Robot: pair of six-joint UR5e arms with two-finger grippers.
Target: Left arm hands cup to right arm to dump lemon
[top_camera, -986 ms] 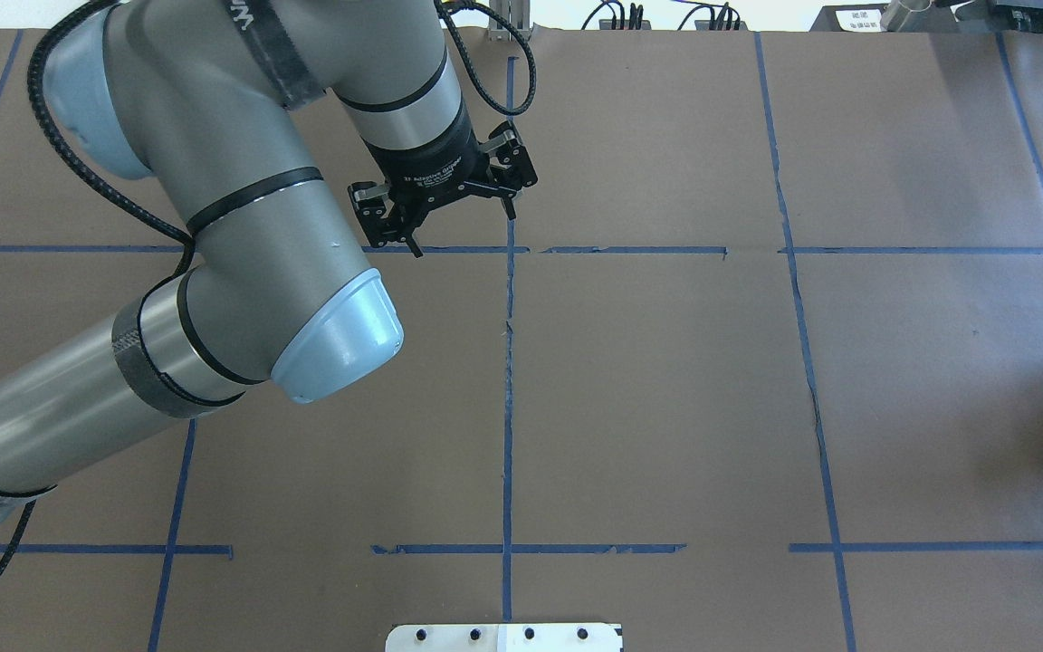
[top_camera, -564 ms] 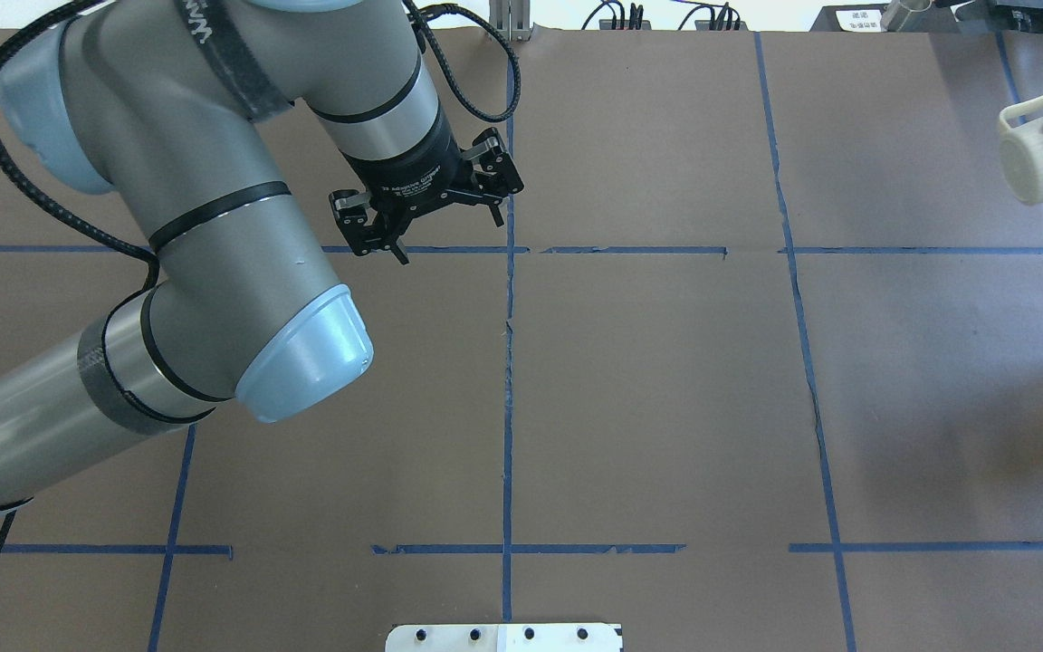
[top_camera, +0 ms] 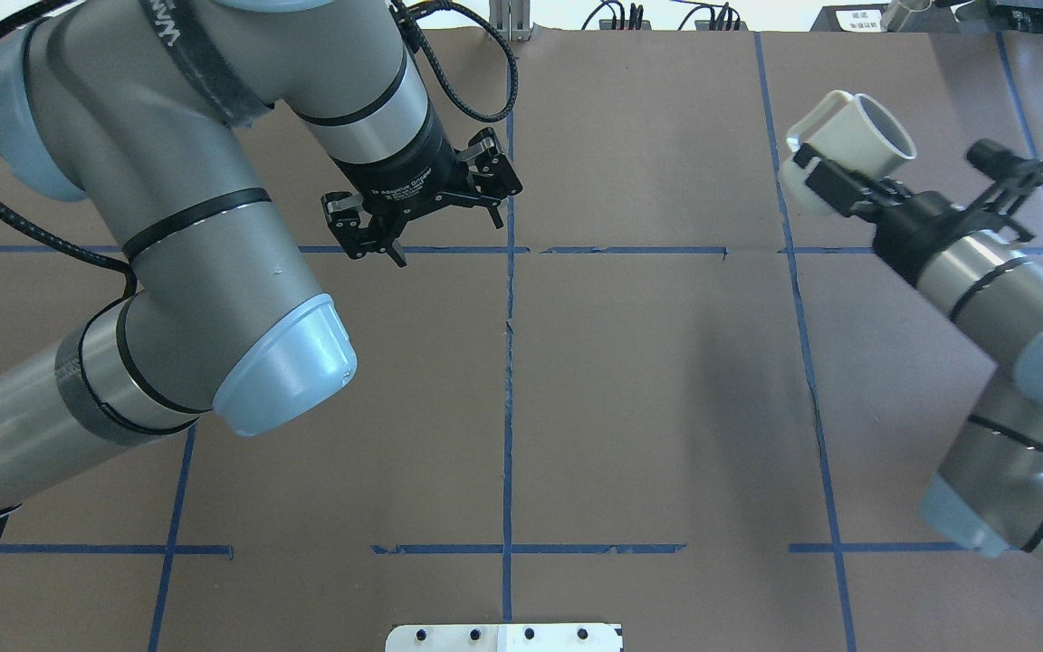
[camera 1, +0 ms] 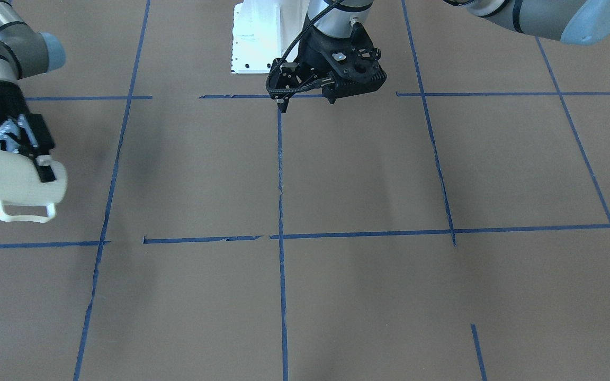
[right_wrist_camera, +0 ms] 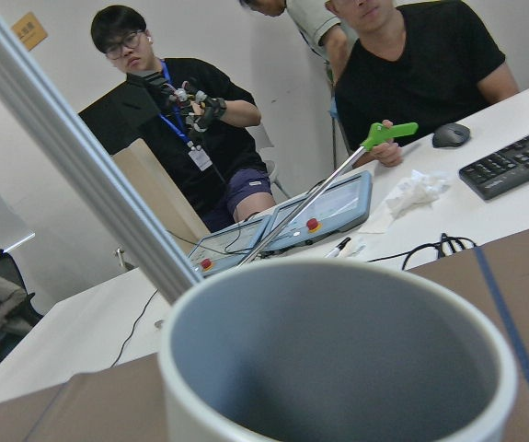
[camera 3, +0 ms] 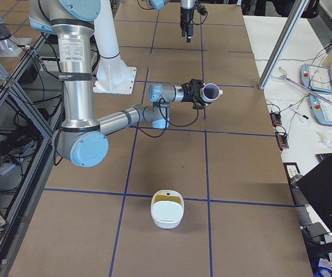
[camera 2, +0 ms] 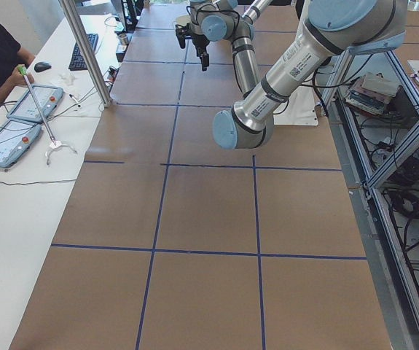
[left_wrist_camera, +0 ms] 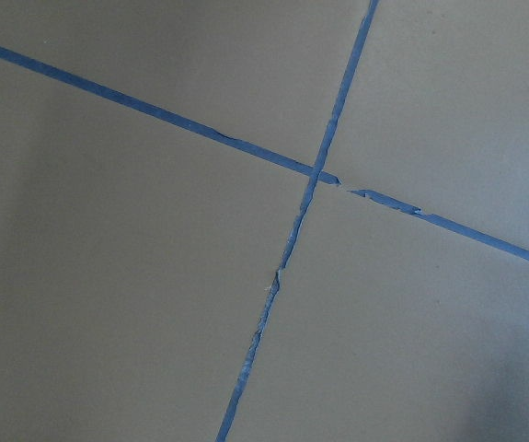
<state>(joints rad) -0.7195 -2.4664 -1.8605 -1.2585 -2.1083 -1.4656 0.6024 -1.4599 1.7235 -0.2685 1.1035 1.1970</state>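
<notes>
My right gripper point(top_camera: 834, 172) is shut on the white cup point(top_camera: 856, 136) and holds it in the air at the far right of the table. The cup is tipped on its side, mouth to my right. In the front view the cup point(camera 1: 19, 182) has its handle toward the operators, with the right gripper point(camera 1: 37, 159) on it. In the right wrist view the cup's grey inside point(right_wrist_camera: 338, 368) shows no lemon. My left gripper point(top_camera: 447, 237) is open and empty above the tape cross at the table's middle far part; it also shows in the front view point(camera 1: 307, 103).
A white bowl point(camera 3: 167, 212) with a yellowish patch inside stands on the table at my right end; I cannot tell what the patch is. A metal post point(camera 3: 281, 52) and operators' side table point(camera 3: 321, 86) lie beyond the far edge. The white base plate point(camera 1: 252, 37) is by the robot.
The right arm has come in from the right edge with the cup, moving toward the table's middle. The left arm has drawn back slightly to the left, its gripper still open.
</notes>
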